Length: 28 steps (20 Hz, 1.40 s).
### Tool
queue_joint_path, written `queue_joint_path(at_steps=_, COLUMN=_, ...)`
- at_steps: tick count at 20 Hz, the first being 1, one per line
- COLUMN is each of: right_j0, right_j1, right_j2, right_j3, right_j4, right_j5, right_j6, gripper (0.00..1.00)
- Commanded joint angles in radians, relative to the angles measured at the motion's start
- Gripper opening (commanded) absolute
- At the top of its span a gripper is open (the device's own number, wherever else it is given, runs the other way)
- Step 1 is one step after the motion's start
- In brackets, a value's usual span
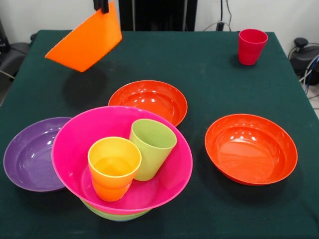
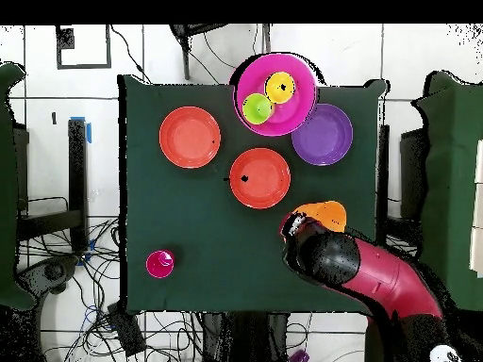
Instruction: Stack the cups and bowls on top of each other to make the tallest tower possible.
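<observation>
1. The deep orange bowl [image 1: 84, 42] is held clear of the desk [image 1: 209, 79] at the upper left of the front view, tilted so that its rim slopes down to the left. It is gripped by its raised edge, which explains the slant: the weight hangs below a single pinch point.

2. The hand [image 1: 101, 6] is seen only as dark tips at the top edge of the front view, clamped on that bowl's rim. In the overhead view it is mostly hidden under the arm [image 2: 377, 278].

3. The tower [image 1: 122, 159] stands at the lower centre of the front view. A lime-green bowl [image 1: 114, 215] lies lowest, and the magenta bowl [image 1: 164, 169] is nested in it, so a broad base is given.

4. The yellow-orange cup [image 1: 113, 167] stands upright and the lime green cup [image 1: 151, 147] leans to the right inside the magenta bowl, touching each other. Little flat room is judged to be left there for the orange bowl.

5. The purple bowl [image 1: 27, 154] is tucked against the tower's left side.

6. Two shallow red-orange bowls lie loose, one [image 1: 148, 99] just behind the tower, one [image 1: 250, 148] at the right.

7. The red cup [image 1: 251, 46] stands alone at the upper right, not yet stacked.
</observation>
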Motion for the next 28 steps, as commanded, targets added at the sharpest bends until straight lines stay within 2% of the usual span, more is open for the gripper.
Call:
queue_joint_path(at_steps=1, right_j0=0.019, right_j1=-0.058, right_j2=0.117, right_j3=-0.091, right_j4=0.029, right_j5=0.180, right_j6=-0.041, gripper=0.00)
queue_joint_path(at_steps=13, right_j0=0.068, right_j1=-0.091, right_j2=0.106, right_j3=-0.206, right_j4=0.035, right_j5=0.339, right_j6=0.007, gripper=0.00)
queue_joint_path(at_steps=17, right_j0=0.081, right_j1=-0.117, right_j2=0.110, right_j3=-0.279, right_j4=0.042, right_j5=0.430, right_j6=0.008, gripper=0.00)
queue_joint_path(at_steps=25, right_j0=0.105, right_j1=-0.106, right_j2=0.120, right_j3=-0.447, right_j4=0.053, right_j5=0.588, right_j6=0.029, gripper=0.00)
queue_joint_path(at_steps=28, right_j0=0.128, right_j1=-0.085, right_j2=0.112, right_j3=-0.527, right_j4=0.034, right_j5=0.646, right_j6=0.055, gripper=0.00)
